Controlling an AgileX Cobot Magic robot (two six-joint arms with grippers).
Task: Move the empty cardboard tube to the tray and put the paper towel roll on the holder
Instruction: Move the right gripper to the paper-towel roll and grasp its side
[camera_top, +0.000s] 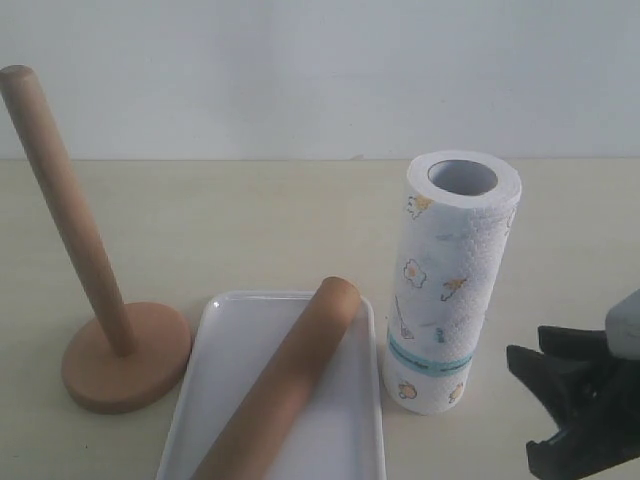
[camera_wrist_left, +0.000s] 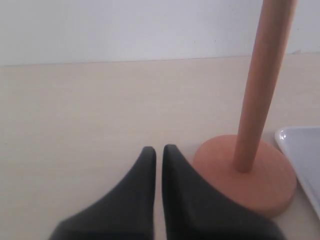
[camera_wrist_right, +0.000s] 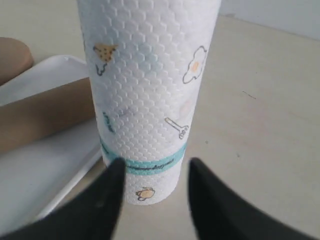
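The brown cardboard tube (camera_top: 285, 385) (camera_wrist_right: 45, 117) lies slantwise in the white tray (camera_top: 350, 425) (camera_wrist_right: 35, 180). The white paper towel roll (camera_top: 450, 290) (camera_wrist_right: 150, 80), with cartoon prints and a teal band, stands upright on the table just right of the tray. The wooden holder (camera_top: 125, 355) (camera_wrist_left: 250, 172) stands left of the tray with its dowel bare. My right gripper (camera_top: 545, 405) (camera_wrist_right: 156, 167) is open a short way right of the roll, pointed at its lower part, nothing between its fingers. My left gripper (camera_wrist_left: 159, 151) is shut and empty, low over the table beside the holder's base.
The pale table (camera_top: 250, 220) runs back to a plain white wall (camera_top: 300, 70). The tray's rim lies close to the roll's foot and to the holder's disc base.
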